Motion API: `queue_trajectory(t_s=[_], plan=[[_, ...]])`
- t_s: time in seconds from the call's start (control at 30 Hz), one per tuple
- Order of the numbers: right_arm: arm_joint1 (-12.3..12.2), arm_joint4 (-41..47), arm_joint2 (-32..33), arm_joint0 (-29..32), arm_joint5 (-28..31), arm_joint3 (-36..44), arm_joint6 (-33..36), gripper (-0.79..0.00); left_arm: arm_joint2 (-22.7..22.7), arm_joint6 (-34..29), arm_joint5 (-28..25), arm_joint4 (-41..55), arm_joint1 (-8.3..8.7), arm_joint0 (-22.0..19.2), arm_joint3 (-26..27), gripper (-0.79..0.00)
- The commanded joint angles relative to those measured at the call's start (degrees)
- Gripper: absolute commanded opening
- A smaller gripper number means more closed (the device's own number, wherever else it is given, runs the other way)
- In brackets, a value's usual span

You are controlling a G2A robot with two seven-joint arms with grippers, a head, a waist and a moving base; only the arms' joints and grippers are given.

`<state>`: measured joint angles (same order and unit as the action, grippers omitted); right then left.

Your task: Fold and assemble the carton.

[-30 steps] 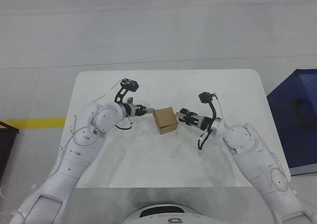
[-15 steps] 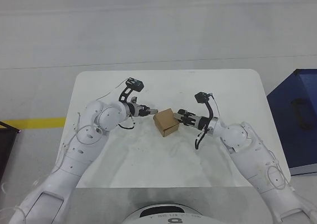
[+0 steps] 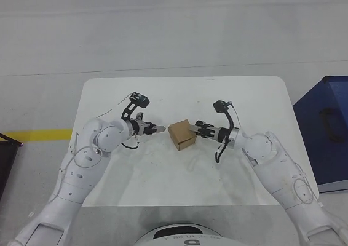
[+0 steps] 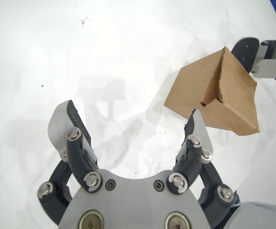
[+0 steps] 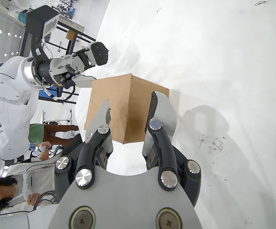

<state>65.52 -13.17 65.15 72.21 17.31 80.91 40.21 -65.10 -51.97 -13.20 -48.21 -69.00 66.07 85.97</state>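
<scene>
The left gripper (image 3: 160,128) has drawn back from the carton (image 3: 181,133), fingers apart, while the carton stays in the middle of the table (image 3: 235,98) with the right gripper (image 3: 197,129) spread astride its corner — but the flap pressing seems unfinished, I judge.

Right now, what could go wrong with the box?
1. The carton has a flap seam gaping a little. A push there might pop it open.
2. The left gripper is open, with one fingertip close to the carton's corner. It could knock the carton askew.
3. The right gripper sits at the carton's far edge. On the smooth table the carton might slide away.
</scene>
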Motion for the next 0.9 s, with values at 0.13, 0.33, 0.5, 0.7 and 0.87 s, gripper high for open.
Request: queue_trajectory(t_s=[0.13, 0.33, 0.5, 0.7, 0.87], plan=[[0.06, -0.21, -0.46, -0.36, 0.04, -0.37, -0.33, -0.456, 2.86, -0.79, 1.91, -0.69, -0.56, -2.45, -0.10, 0.000], [0.04, -0.30, -0.67, -0.51, 0.08, -0.52, -0.20, -0.483, 5.09, -1.28, 3.21, -1.25, -1.04, -4.44, -0.65, 0.000], [0.02, -0.39, -0.89, -0.62, 0.12, -0.61, -0.04, -0.496, 6.09, -1.65, 3.51, -1.38, -1.24, -5.27, -1.18, 0.000], [-0.01, -1.86, -1.22, -0.58, -0.47, -0.43, -0.83, -0.514, 6.64, -1.66, 4.16, -1.39, -1.36, -5.81, -2.14, 0.000], [0.06, -4.60, -1.99, -0.57, -2.00, 0.02, -2.16, -0.514, 5.97, -1.29, 4.30, -1.48, -1.13, -5.14, -2.01, 0.000]])
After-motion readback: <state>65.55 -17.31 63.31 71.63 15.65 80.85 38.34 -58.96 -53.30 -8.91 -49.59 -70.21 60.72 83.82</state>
